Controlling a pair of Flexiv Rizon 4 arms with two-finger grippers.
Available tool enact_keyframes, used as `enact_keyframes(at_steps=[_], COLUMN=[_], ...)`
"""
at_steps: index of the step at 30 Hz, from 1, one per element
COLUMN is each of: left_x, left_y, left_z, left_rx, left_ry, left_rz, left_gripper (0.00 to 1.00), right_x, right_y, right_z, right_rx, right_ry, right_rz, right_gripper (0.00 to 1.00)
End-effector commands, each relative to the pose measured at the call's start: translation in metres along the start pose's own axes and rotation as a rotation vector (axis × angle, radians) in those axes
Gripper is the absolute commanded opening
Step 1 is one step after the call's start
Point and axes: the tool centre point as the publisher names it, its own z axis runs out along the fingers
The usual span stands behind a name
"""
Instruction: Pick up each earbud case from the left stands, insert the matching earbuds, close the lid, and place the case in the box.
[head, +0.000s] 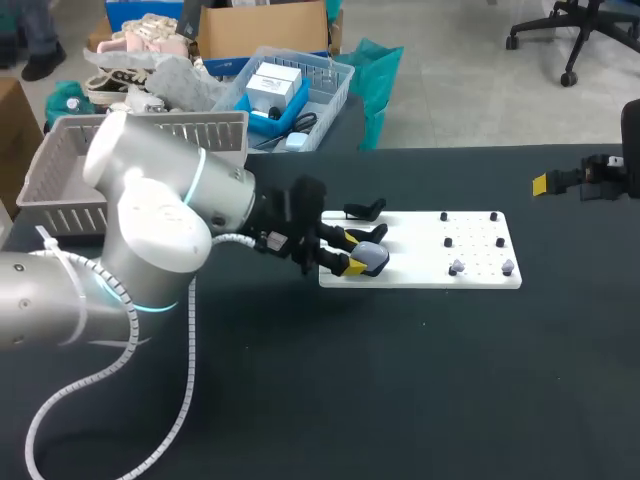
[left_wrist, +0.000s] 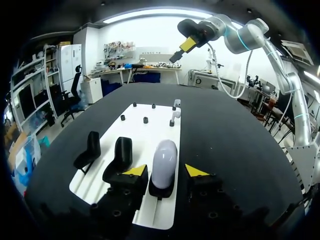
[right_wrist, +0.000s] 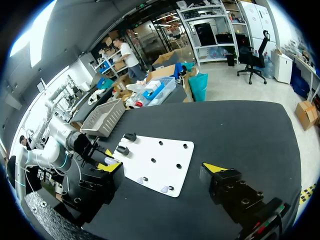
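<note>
The case (left_wrist: 164, 165) is sitting lid-down-shut on its stand (left_wrist: 161, 192) at the near end of the white board (head: 420, 280). The left gripper (left_wrist: 165, 171) has it bracketed, one yellow tip on either side and a sliver of gap each way, so the fingers are spread and nothing is gripped yet. Beside it are two more stands (left_wrist: 121, 155), both bare. At the board's other end lie the little earbuds (head: 457, 267), not yet loaded. The box (head: 60, 170) waits behind the left arm, and I can't see inside it. The right gripper (right_wrist: 162, 167) hangs well apart from the board, out by the table's right side, fingers wide and empty-handed. By my read, this case has every step ahead of it: squeeze, lift, open the lid, seat the earbuds, close it, box it.
</note>
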Motion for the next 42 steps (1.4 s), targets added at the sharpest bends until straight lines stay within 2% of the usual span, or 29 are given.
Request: enact_keyframes(at_steps=[1,6,12,21,27,29,37,42], left_x=[0.000,0.001,0.001,0.000,0.000,0.000,-0.002,-0.016], left_y=[0.001,0.001,0.000,-0.002,-0.002,-0.002,0.001,-0.003], left_z=[0.003,0.004,0.004,0.004,0.004,0.004,-0.004,-0.026], left_rx=[-0.002,-0.004,-0.006,-0.007,-0.011,-0.014,-0.025,-0.012], left_ry=[0.001,0.002,0.005,0.000,-0.001,-0.003,-0.019,-0.081], left_rz=[0.000,-0.001,0.000,0.000,0.000,-0.001,-0.013,-0.013], left_gripper=[0.47,0.45,0.38,0.37,0.20,0.00,0.00,0.00], right_x=[0.000,0.000,0.000,0.000,0.000,0.000,0.000,0.000], right_y=[-0.001,-0.001,-0.001,-0.001,-0.001,-0.001,-0.001,-0.001], right_z=[0.001,0.001,0.001,0.001,0.001,0.001,0.001,0.001], right_rx=[-0.003,-0.003,-0.003,-0.003,-0.003,-0.003,-0.003,-0.003], right_ry=[-0.001,-0.001,-0.001,-0.001,-0.001,-0.001,-0.001,-0.001], right_rz=[-0.001,-0.001,-0.001,-0.001,-0.001,-0.001,-0.001,-0.001], right_gripper=[1.00,1.00,1.00,1.00,1.00,1.00,1.00,1.00])
